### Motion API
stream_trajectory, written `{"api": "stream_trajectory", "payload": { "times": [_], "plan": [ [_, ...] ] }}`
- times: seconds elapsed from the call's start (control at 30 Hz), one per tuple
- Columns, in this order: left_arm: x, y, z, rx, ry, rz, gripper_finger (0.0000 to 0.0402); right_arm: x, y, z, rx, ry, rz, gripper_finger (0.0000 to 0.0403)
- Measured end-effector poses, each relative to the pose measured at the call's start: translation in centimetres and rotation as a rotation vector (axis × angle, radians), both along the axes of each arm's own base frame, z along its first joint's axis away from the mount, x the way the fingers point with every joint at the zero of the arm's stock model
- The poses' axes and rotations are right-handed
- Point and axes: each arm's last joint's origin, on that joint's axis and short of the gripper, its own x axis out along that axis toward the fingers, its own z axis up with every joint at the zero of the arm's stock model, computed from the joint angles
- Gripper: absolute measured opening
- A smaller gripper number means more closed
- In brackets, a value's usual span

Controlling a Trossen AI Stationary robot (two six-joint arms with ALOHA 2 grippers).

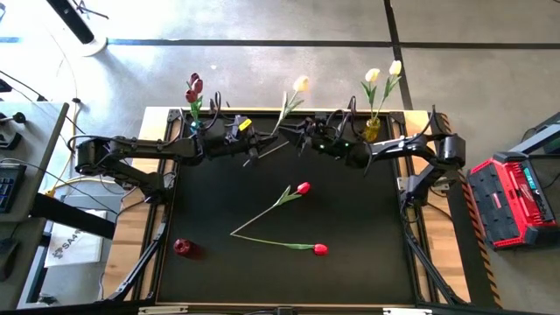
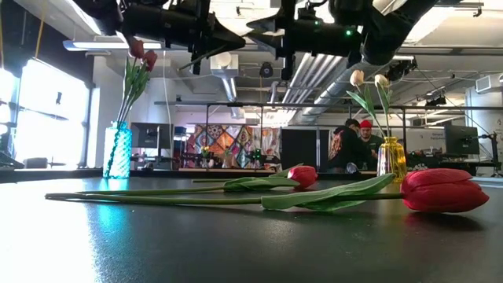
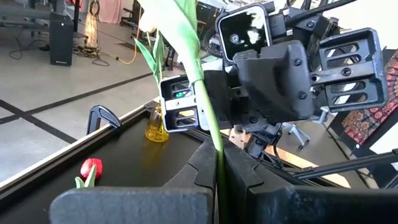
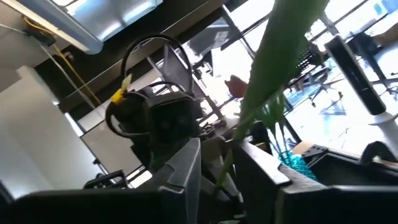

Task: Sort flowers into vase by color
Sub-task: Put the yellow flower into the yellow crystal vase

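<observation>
Red tulip [image 2: 444, 191] flat on mat; cream tulip [image 1: 300, 84] between left tool [image 1: 261, 145], right tool [image 1: 302, 133]

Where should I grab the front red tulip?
Take the front tulip mid-stem, straight from above, jaws across it: it lies flat, leaf and head to the right. Its left tip meets the other red tulip, so avoid that end. Left gripper and right gripper are behind, on the cream tulip.

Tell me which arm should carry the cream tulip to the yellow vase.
Right, probably. The right gripper already grips the cream tulip stem beside the left gripper, and the yellow vase stands on its side.
</observation>
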Motion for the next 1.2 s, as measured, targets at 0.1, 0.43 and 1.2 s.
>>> {"api": "stream_trajectory", "payload": {
  "times": [0.1,0.43,1.2],
  "plan": [
    [0.0,-0.1,0.0,0.001,-0.002,-0.015,0.0,-0.1,-0.3,-0.1,0.006,0.004,-0.02,0.0069],
    [0.0,-0.2,-0.4,-0.02,0.041,-0.053,0.0,-0.1,-0.3,-0.1,0.011,0.005,-0.028,0.0054],
    [-0.2,-0.3,-1.8,-0.137,0.16,-0.029,0.0107,-1.3,0.2,0.1,-0.189,0.306,-0.025,0.0002]
  ]
}}
